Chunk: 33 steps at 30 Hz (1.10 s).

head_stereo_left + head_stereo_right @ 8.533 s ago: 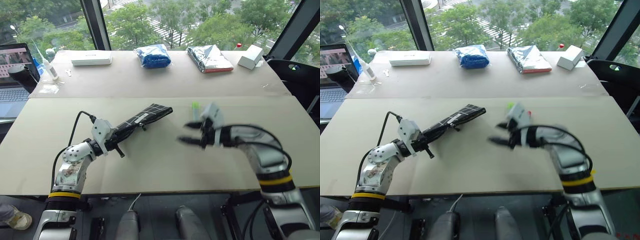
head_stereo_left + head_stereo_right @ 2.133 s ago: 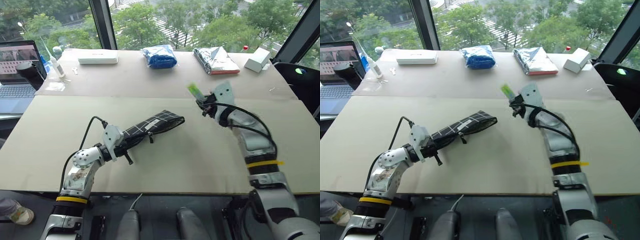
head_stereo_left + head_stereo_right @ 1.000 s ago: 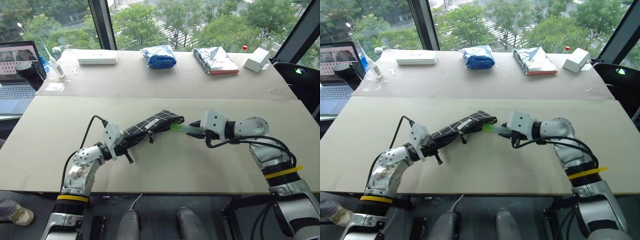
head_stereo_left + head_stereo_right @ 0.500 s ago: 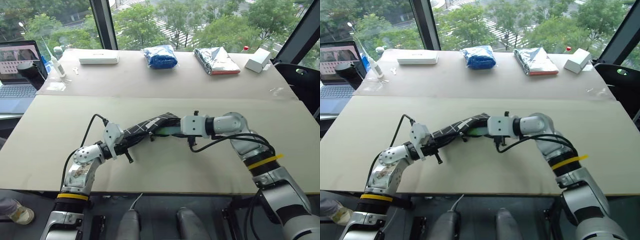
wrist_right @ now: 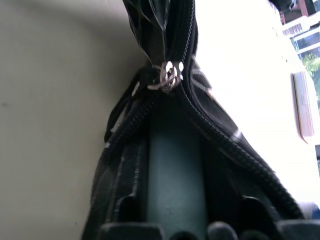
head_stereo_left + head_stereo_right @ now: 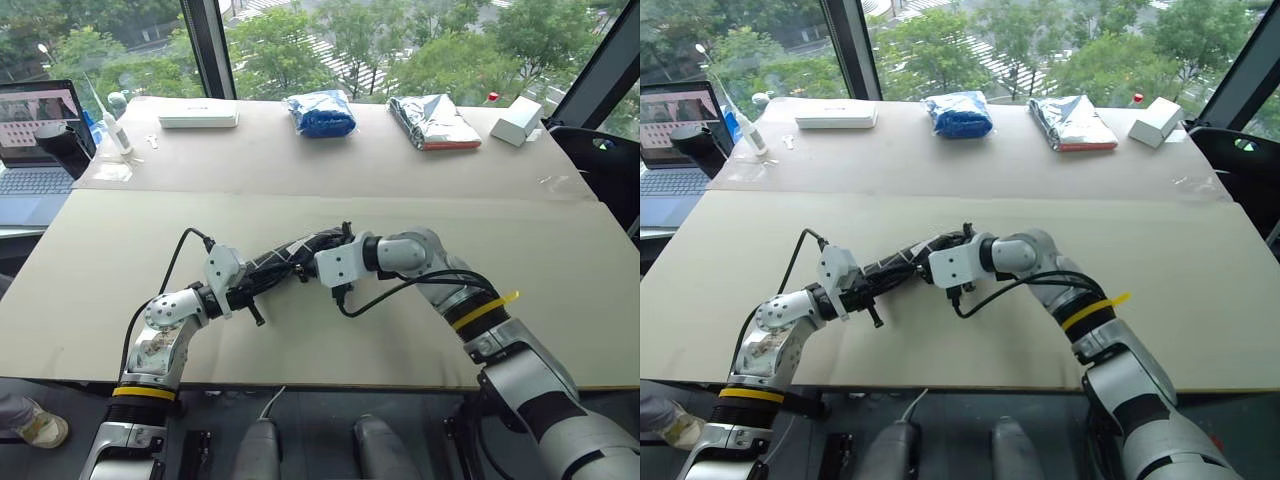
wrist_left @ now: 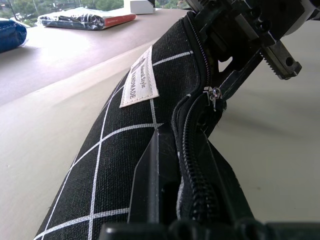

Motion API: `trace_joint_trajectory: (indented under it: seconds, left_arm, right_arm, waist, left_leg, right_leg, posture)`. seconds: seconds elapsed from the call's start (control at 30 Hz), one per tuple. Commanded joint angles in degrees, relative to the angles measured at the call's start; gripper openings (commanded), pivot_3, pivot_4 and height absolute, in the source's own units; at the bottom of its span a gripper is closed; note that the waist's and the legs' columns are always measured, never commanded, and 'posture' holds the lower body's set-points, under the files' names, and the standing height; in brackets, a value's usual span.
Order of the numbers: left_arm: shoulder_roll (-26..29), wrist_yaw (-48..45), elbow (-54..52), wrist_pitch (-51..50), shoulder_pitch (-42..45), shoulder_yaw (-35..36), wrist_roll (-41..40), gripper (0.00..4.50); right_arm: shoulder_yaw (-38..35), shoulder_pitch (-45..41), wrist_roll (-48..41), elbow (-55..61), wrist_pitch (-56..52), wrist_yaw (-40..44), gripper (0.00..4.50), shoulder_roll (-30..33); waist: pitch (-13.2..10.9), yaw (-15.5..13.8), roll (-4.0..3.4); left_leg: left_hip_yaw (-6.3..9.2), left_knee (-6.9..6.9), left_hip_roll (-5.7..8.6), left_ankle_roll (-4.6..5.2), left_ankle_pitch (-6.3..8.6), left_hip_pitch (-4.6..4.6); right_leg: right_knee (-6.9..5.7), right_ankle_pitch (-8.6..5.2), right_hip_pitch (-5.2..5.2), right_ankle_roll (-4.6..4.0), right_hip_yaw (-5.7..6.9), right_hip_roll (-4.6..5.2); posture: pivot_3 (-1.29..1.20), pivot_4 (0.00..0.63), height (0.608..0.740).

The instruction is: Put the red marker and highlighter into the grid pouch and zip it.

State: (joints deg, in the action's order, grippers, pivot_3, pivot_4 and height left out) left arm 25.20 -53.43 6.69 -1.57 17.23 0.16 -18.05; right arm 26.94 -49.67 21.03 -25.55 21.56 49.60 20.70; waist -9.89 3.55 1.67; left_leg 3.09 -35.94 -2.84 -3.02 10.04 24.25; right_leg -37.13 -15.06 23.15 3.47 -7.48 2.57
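Two grippers meet at the grid pouch [image 6: 290, 258], the black fabric case with white lines that lies aslant near the middle of the pale table [image 6: 90, 250]. Left of the pouch, the left gripper [image 6: 243, 292] is clamped on the pouch's near end, its black fingers pinching the fabric beside the zipper teeth and keeping the case lifted at that end. At the pouch's far end the right gripper [image 6: 322, 251] is pushed into the open mouth; its fingers stand partly open. Inside the mouth, between those fingers, sits the highlighter [image 5: 174, 175], a pale green barrel running toward the zipper pull [image 5: 169, 75]. No red marker can be made out; whether it is inside the pouch cannot be told. Behind the pouch, along the far edge of the table, lie a white box [image 6: 198, 116], a blue bag [image 6: 320, 112] and a silver foil bag [image 6: 430, 119], with a laptop [image 6: 28, 150] off to the pouch's far left. Judging by this, the step in hand is loading the highlighter. Next would come letting the pen go fully inside, drawing the right gripper out without dragging the pen back, then taking the pull and running it along the teeth while the left grip holds the pouch taut.
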Motion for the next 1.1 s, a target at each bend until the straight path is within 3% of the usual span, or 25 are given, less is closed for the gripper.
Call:
trace_joint_trajectory:
  seconds: [0.03,0.3,0.47,0.6,0.8,0.93,1.1]
  left_arm:
    - [-0.1,0.2,-1.9,0.3,0.3,0.4,-0.8,0.00]
    - [-0.1,0.3,-1.9,0.9,-0.1,-0.4,0.0,0.00]
    - [-0.2,0.4,-2.1,0.7,-0.1,-0.5,-0.1,0.00]
    - [-0.2,0.6,-2.3,0.6,-0.3,-0.5,-0.1,0.00]
    - [0.0,1.1,-2.2,0.7,-0.4,-0.2,0.1,0.00]
    - [-0.1,1.3,-2.0,0.6,0.0,-0.3,0.1,0.00]
    - [-0.3,1.3,-1.5,0.7,0.7,-0.4,0.0,0.00]
  right_arm:
    - [-2.3,-3.0,-0.2,-1.9,2.6,-4.4,3.26,-0.2]
    - [-12.4,-2.5,-16.5,-3.0,-3.8,4.4,3.26,2.8]
    - [-20.6,3.3,-37.5,8.3,-29.7,21.3,3.26,10.0]
    - [-24.3,9.6,-45.8,15.9,-41.9,24.6,3.26,14.6]
    - [-21.5,20.3,-47.2,29.0,-53.0,20.1,3.26,16.2]
    - [-15.0,22.8,-37.7,29.1,-50.4,7.6,3.26,8.9]
    - [-11.0,20.5,-32.8,26.6,-53.6,-2.0,3.26,0.4]
  waist:
    - [0.0,0.2,0.00]
    - [0.0,0.1,0.00]
    - [0.0,-0.3,0.00]
    - [0.0,-0.9,0.00]
    - [0.0,-0.7,0.00]
    - [0.0,-0.5,0.01]
    - [0.0,-0.9,0.01]
  left_leg:
    - [0.01,0.00,0.00,0.00,0.00,0.00]
    - [0.03,-0.01,0.00,0.00,0.00,0.01]
    - [0.07,-0.01,0.00,0.00,0.00,0.02]
    - [0.09,-0.03,0.00,0.00,0.00,0.02]
    - [0.08,-0.02,0.00,0.00,0.00,0.00]
    - [0.07,-0.04,0.00,0.00,0.00,-0.01]
    - [0.07,-0.06,0.00,-0.01,-0.01,0.05]
  right_leg:
    - [-0.01,0.00,0.00,0.00,0.00,0.00]
    - [0.00,0.00,-0.03,-0.01,0.03,0.01]
    - [0.01,0.01,-0.06,-0.01,0.04,0.01]
    - [0.03,0.00,-0.09,-0.01,0.09,0.02]
    - [0.01,-0.03,-0.05,-0.03,0.08,0.00]
    - [0.00,-0.05,-0.05,0.00,0.08,-0.01]
    - [0.00,-0.04,-0.01,-0.02,0.09,0.00]
  posture:
    - [0.00,0.150,0.740]
    - [0.00,0.150,0.740]
    - [0.00,0.150,0.740]
    - [0.00,0.150,0.740]
    - [0.00,0.150,0.740]
    - [0.00,0.150,0.740]
    - [0.00,0.150,0.740]
